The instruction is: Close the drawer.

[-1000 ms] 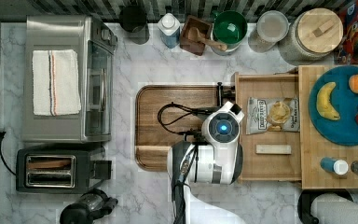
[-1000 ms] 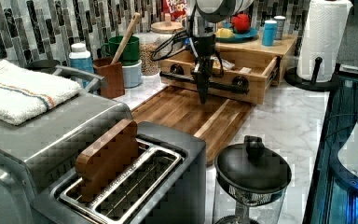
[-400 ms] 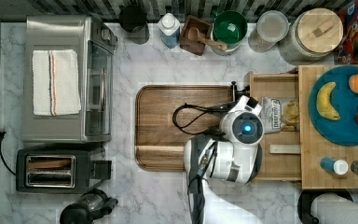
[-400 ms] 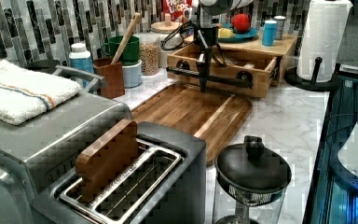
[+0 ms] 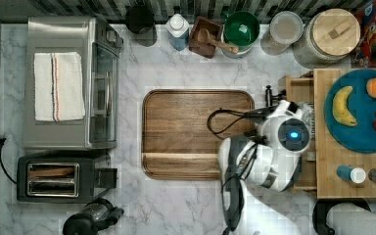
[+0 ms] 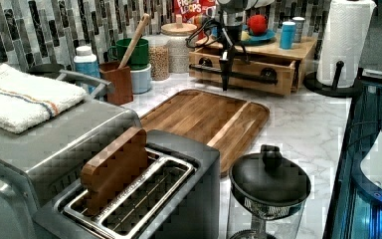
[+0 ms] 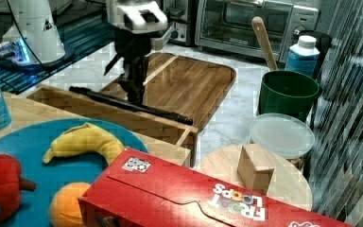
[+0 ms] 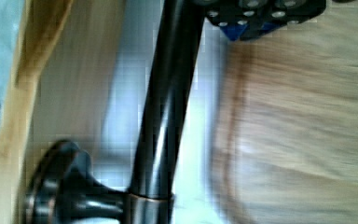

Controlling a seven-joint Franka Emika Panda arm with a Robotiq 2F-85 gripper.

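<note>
The drawer (image 6: pixel 258 85) is a light-wood box under the wooden slab top, with a little of it still sticking out. In the top view, one wall of the drawer (image 5: pixel 293 82) shows past the slab's edge. Its black bar handle (image 6: pixel 248 76) (image 7: pixel 160 113) (image 8: pixel 168 93) runs along the front. My gripper (image 6: pixel 224 79) (image 7: pixel 134 94) points straight down, on the cutting-board side of the handle and right against it. The fingertips (image 8: pixel 261 16) sit together beside the bar, shut, with nothing between them. The arm's wrist (image 5: pixel 291 134) hides the drawer's inside from above.
A dark cutting board (image 5: pixel 196 132) lies in front of the drawer. The slab top (image 5: pixel 323 166) carries a blue plate (image 5: pixel 357 132) of fruit and small bottles. A toaster oven (image 5: pixel 68 81), a toaster (image 5: pixel 58 178), jars, a green cup (image 5: pixel 241 29) and a paper towel roll (image 6: pixel 345 42) line the counter.
The arm has moved to the top view's right, pushing the drawer in under the slab. The snack bag inside, seen earlier, is now covered.
</note>
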